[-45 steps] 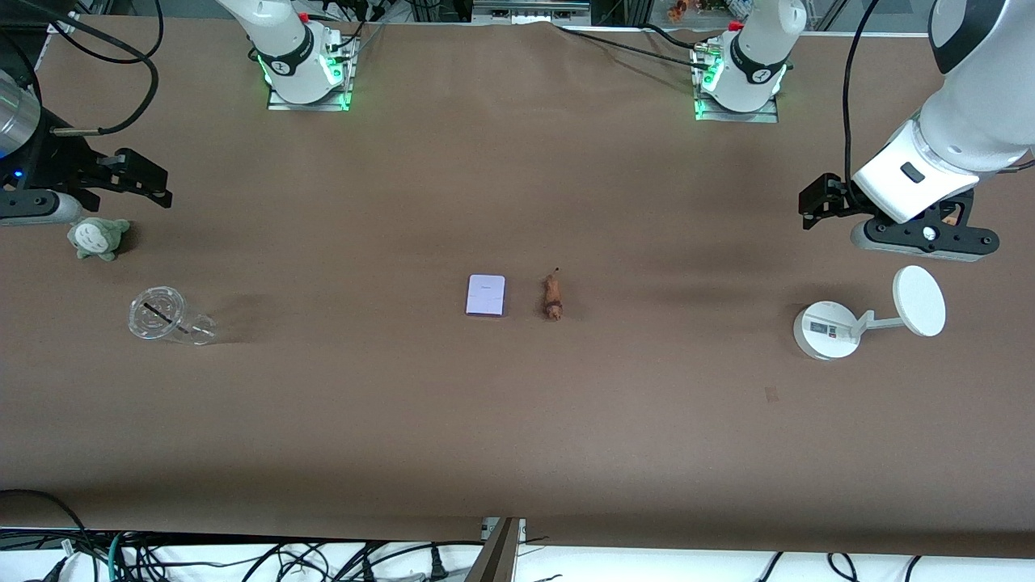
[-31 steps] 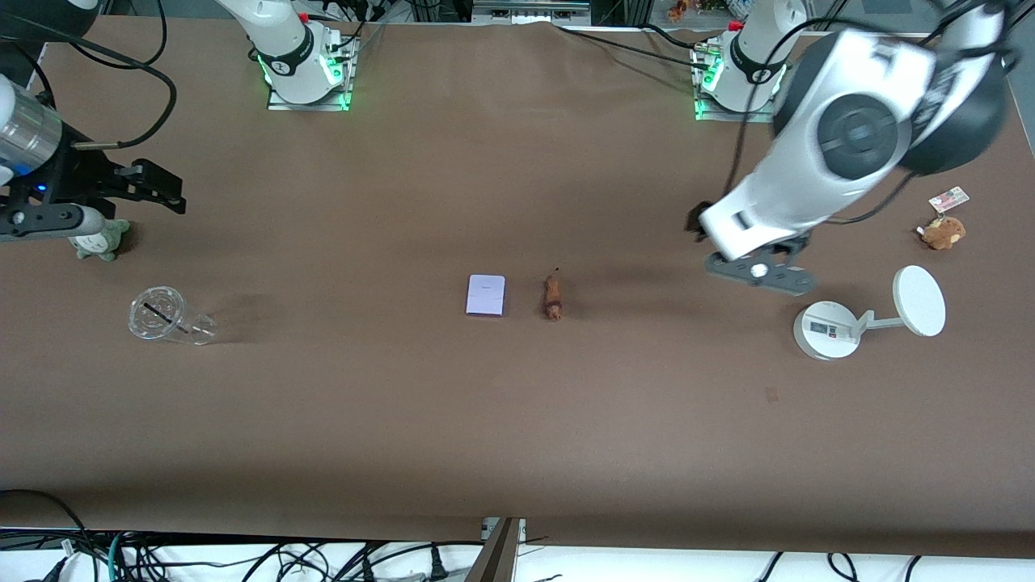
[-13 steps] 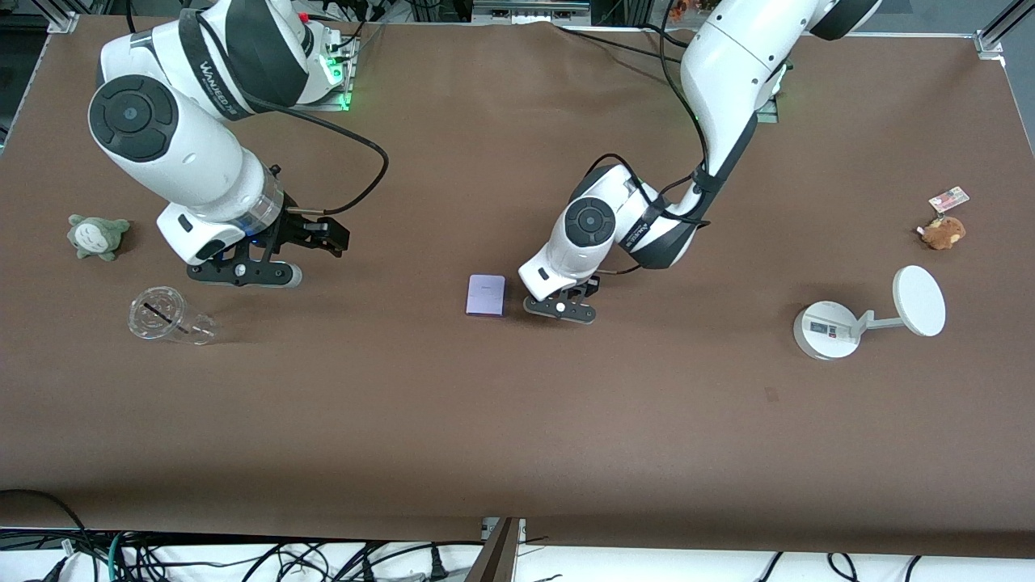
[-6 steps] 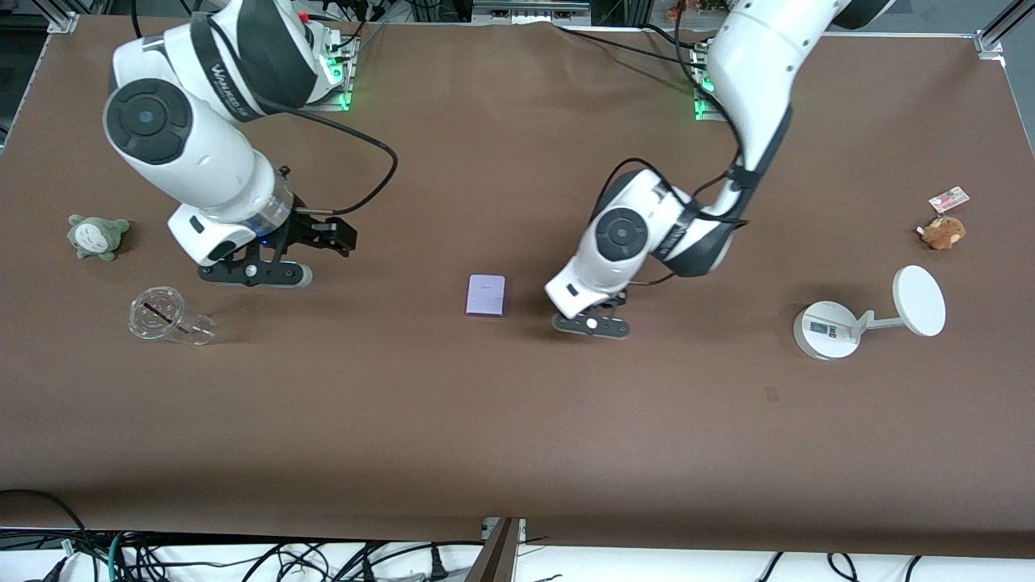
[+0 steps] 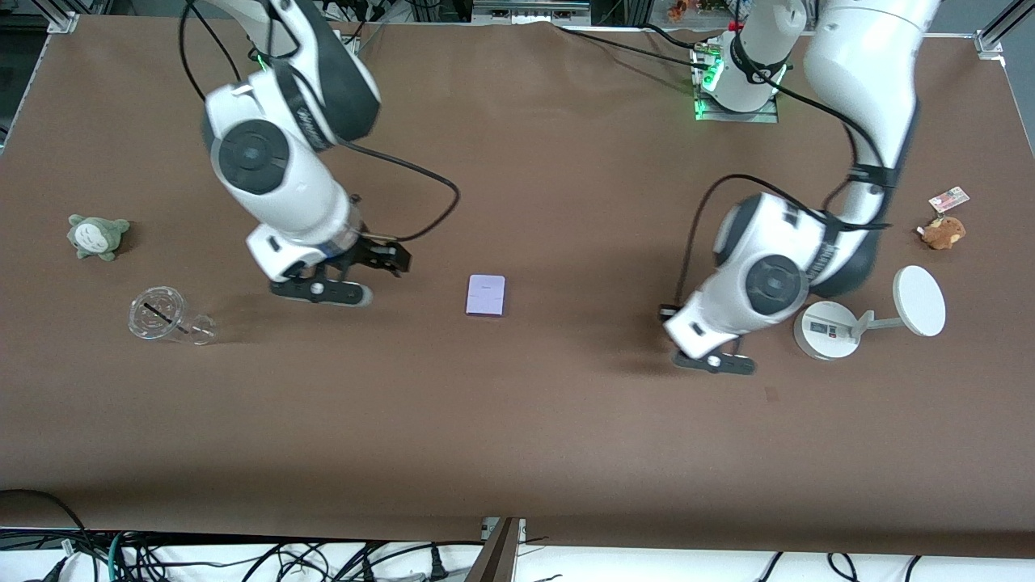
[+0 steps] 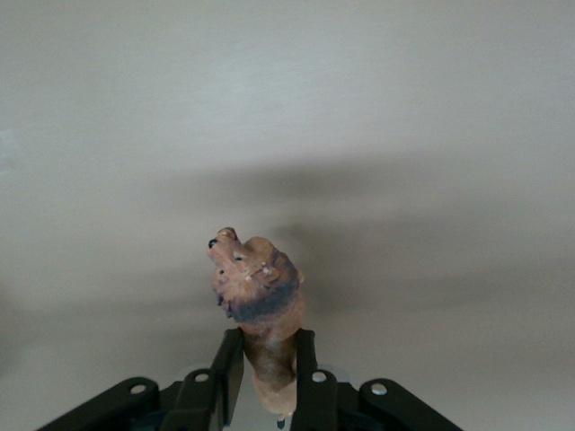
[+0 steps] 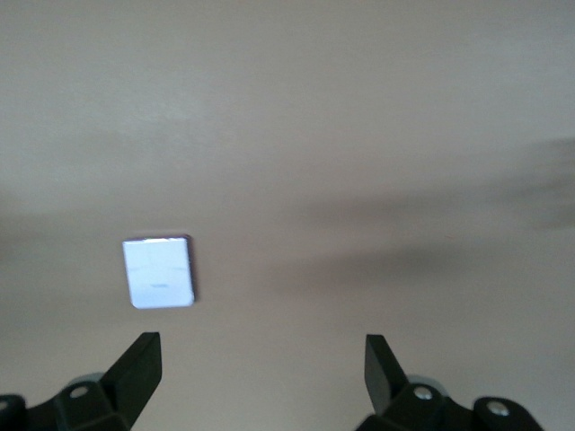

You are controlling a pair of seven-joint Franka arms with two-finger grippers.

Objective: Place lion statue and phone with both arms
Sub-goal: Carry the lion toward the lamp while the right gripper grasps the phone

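Lion statue (image 6: 258, 301) tail end hidden btwn claw.

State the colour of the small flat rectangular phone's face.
Pale lavender-white phone, clearest in the front view.

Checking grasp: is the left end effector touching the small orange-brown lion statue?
Touching. Left wrist view shows the left end effector fingers clamped on both sides of the small orange-brown lion statue.

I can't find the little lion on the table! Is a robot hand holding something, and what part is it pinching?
The left gripper pinches the lion statue by its body, head sticking out. The right gripper is open and holds nothing.
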